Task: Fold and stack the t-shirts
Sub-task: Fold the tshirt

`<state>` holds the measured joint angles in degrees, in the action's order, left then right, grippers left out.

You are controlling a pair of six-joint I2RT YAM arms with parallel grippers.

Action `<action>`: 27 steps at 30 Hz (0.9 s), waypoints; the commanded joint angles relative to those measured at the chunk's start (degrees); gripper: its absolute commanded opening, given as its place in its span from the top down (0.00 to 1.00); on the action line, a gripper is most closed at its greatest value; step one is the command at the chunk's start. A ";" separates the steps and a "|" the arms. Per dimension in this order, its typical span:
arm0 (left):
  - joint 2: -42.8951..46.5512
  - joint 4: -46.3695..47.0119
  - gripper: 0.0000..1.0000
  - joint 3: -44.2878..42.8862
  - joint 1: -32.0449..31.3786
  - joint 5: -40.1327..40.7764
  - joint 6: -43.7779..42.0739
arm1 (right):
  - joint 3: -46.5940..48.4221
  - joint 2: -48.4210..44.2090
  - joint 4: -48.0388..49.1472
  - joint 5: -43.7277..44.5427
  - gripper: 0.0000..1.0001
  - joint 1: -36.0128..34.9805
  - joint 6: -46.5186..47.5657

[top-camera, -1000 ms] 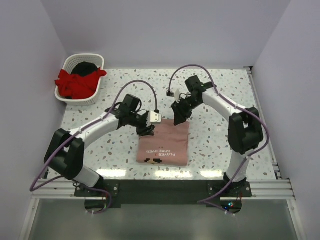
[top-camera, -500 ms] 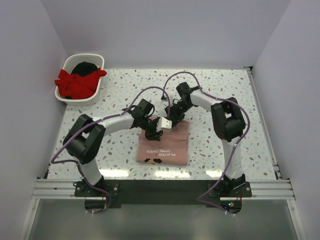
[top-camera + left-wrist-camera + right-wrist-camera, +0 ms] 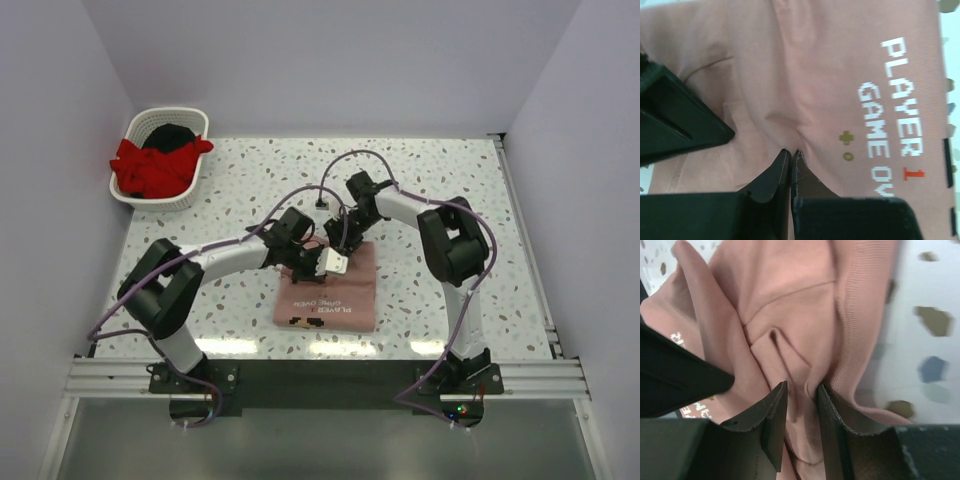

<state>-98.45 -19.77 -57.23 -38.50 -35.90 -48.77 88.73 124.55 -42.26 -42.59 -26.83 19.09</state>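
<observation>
The salmon-pink t-shirt (image 3: 332, 296) lies folded in a rectangle at the table's middle, its white "PLAYER 1 GAME OVER" print facing up (image 3: 900, 105). My left gripper (image 3: 306, 263) is on the shirt's far left part, its jaws shut with a pinch of pink cloth at the tips (image 3: 791, 152). My right gripper (image 3: 341, 238) is at the shirt's far edge, its jaws part open around a bunched fold of pink cloth (image 3: 801, 388). The two grippers are close together. The red t-shirt (image 3: 150, 165) and the black t-shirt (image 3: 170, 135) lie in the basket.
The white slatted basket (image 3: 192, 192) stands at the far left corner of the speckled table (image 3: 450, 180). Grey walls close in the left, back and right sides. Purple cables loop over both arms above the shirt.
Both grippers have moved toward each other along the pink shirt's far edge and down onto the cloth. The left arm has swung right, the right arm left. The shirt's far edge is bunched.
</observation>
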 commanded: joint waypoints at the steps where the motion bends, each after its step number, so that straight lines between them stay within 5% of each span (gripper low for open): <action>1: 5.63 2.28 1.00 2.65 -2.97 0.83 -1.15 | -5.22 -1.59 2.00 2.07 0.65 -3.05 1.21; 9: 11.79 3.25 1.00 3.88 -3.60 5.05 3.86 | -11.65 -6.34 4.12 4.96 0.66 -3.67 1.91; 18: 12.67 2.80 1.00 5.11 -4.65 6.28 1.67 | -4.45 -10.03 5.78 15.51 0.74 -0.94 3.49; 27: 13.73 4.39 1.00 6.26 -5.44 8.38 1.14 | 0.30 -10.74 -2.89 7.80 0.69 -1.03 6.82</action>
<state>-87.39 -18.11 -51.33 -43.59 -28.62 -46.37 86.46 116.97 -40.05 -30.94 -27.33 22.94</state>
